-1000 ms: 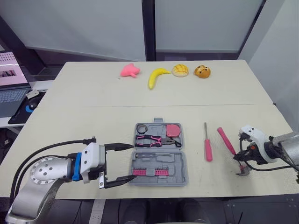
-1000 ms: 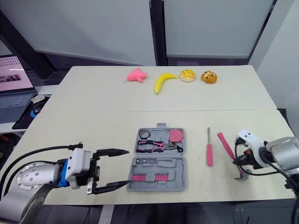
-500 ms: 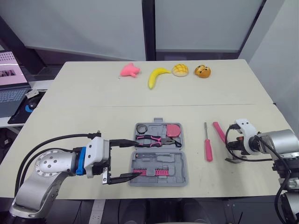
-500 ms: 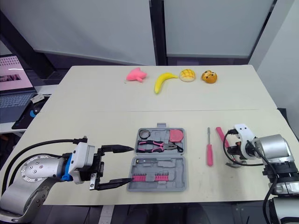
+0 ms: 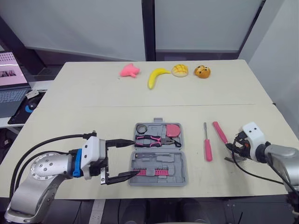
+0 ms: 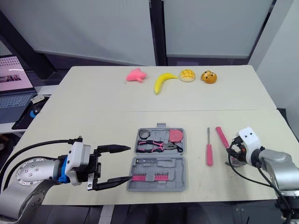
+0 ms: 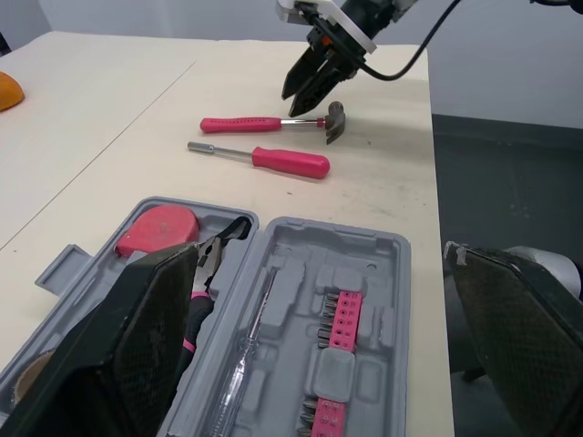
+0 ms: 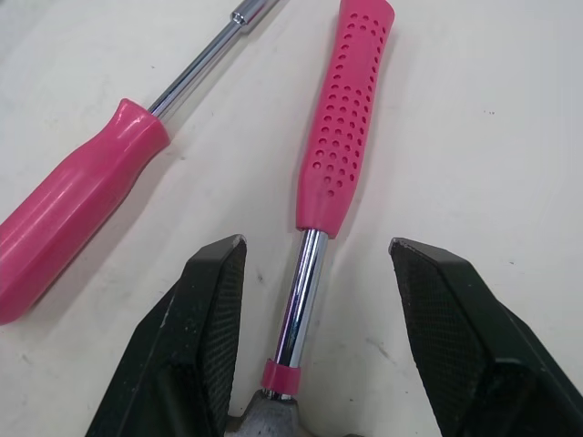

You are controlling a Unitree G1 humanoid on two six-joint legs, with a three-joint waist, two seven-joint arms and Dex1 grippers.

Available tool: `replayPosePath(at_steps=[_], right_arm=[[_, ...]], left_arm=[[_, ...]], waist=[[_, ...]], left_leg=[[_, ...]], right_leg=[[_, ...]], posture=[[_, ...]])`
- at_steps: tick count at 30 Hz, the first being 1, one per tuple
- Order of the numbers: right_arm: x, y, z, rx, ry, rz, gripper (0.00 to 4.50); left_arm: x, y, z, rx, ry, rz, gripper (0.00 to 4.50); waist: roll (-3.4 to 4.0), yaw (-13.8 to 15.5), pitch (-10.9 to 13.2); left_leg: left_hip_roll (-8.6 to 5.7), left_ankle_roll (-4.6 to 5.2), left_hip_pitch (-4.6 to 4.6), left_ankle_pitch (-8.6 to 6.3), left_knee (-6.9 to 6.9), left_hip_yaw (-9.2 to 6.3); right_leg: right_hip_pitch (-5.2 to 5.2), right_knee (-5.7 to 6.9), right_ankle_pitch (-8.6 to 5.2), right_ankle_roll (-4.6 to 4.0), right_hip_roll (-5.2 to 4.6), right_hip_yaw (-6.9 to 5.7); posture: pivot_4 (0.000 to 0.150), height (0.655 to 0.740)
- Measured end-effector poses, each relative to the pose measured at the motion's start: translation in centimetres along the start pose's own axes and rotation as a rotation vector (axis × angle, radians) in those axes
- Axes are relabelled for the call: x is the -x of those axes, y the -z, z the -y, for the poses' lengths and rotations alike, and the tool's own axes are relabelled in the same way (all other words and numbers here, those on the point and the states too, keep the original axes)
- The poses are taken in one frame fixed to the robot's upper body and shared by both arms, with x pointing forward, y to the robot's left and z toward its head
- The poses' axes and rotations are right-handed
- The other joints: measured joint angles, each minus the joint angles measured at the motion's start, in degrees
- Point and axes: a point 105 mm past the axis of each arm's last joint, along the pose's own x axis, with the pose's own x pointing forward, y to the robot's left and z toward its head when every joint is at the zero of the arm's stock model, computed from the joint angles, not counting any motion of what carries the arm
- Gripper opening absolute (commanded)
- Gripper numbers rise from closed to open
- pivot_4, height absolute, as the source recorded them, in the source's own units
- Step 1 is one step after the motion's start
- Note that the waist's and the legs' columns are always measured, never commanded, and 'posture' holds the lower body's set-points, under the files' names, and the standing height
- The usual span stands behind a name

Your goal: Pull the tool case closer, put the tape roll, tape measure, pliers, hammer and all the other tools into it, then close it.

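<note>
The grey tool case [image 5: 180,161] lies open near the table's front edge. In it are a tape roll [image 5: 142,128], pliers [image 5: 154,139], a pink tape measure [image 5: 174,130] and a pink strip of bits [image 5: 152,172]. To its right on the table lie a pink-handled screwdriver [image 5: 207,148] and a pink-handled hammer [image 5: 220,132]. My left gripper [image 5: 135,156] is open, its fingertips reaching over the case's left edge. My right gripper [image 8: 317,244] is open and straddles the hammer's steel shaft [image 8: 296,309] close to the head, with the fingers [image 8: 209,346] clear of it.
A pink toy [image 5: 130,70], a banana [image 5: 156,76], a bun [image 5: 180,70] and an orange pastry [image 5: 202,71] line the table's far side. A laptop [image 5: 11,88] stands off the table's left edge. The table's right edge runs close to my right gripper.
The hammer has slid away from the front edge and a little toward the screwdriver, along with my right gripper. My left gripper has crept toward the case's left edge.
</note>
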Motion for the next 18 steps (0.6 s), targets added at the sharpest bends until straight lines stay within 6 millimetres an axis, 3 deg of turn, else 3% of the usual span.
replayPosePath(at_steps=[8,18], right_arm=[[-1.3,1.6,-0.3,-0.052,0.076,0.01,2.68],[-1.1,2.5,0.2,-0.128,0.127,0.008,0.59]], left_arm=[[0.4,0.3,-0.6,0.005,-0.006,-0.007,4.5],[0.4,0.2,-0.6,-0.001,-0.004,-0.007,4.5]], waist=[[0.0,0.0,0.0],[0.0,0.0,0.0]], left_leg=[[-0.03,0.0,0.01,0.0,0.02,0.0],[-0.03,0.0,0.04,0.0,0.02,-0.01]], right_leg=[[0.06,-0.01,0.0,0.0,-0.01,0.01],[0.09,-0.01,0.0,0.0,-0.01,0.0]], posture=[[0.15,0.7193],[0.15,0.7193]])
